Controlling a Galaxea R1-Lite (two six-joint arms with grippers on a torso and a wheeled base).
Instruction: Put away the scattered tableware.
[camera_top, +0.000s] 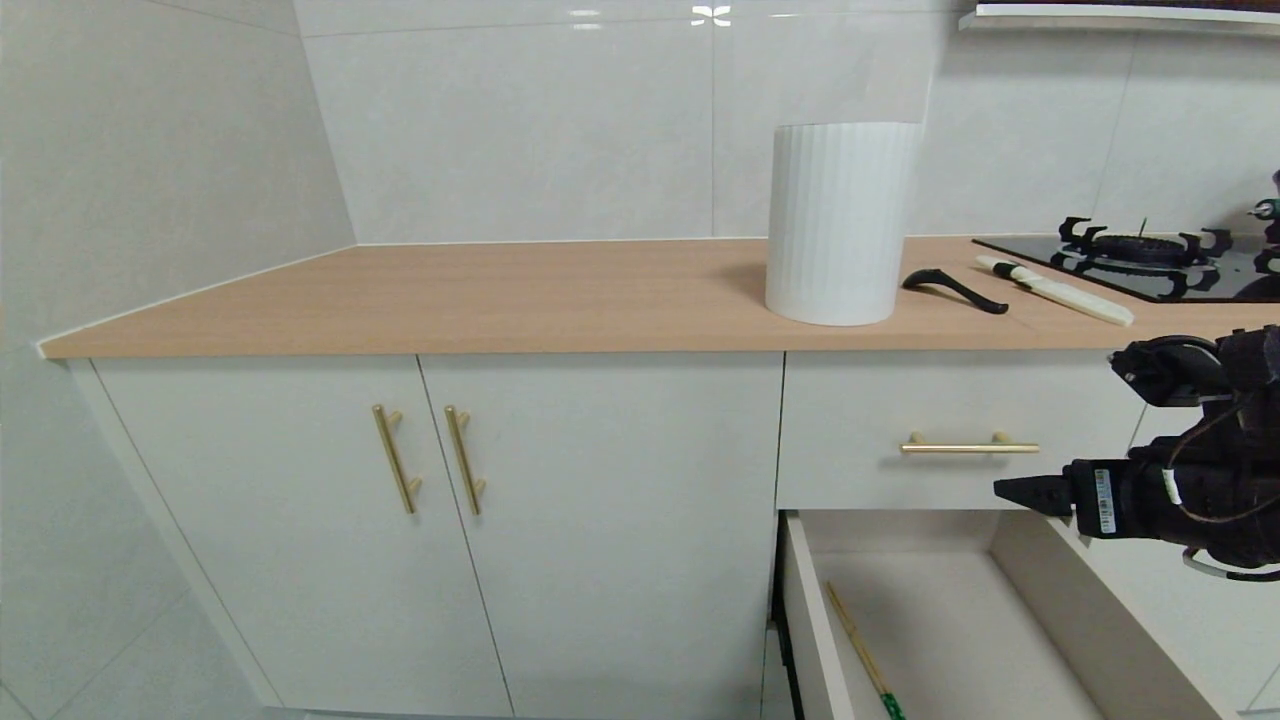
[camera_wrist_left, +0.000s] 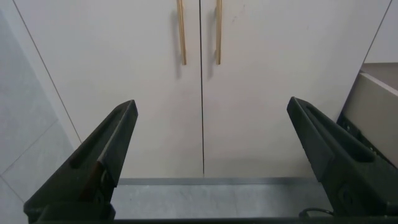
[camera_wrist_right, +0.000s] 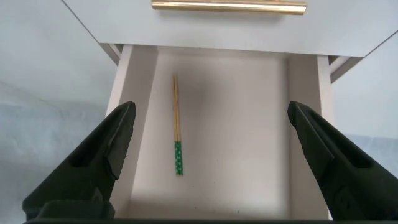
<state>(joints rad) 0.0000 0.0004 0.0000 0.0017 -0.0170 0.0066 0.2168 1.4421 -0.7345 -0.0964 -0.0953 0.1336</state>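
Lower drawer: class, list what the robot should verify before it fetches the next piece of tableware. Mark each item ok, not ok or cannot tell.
1. The lower drawer is open: ok.
2. There is free room beside the chopsticks in it: ok.
3. The right gripper is open and empty: ok.
4. The left gripper is open and empty: ok.
5. All tableware is off the counter: not ok. The black utensil and white utensil lie there.
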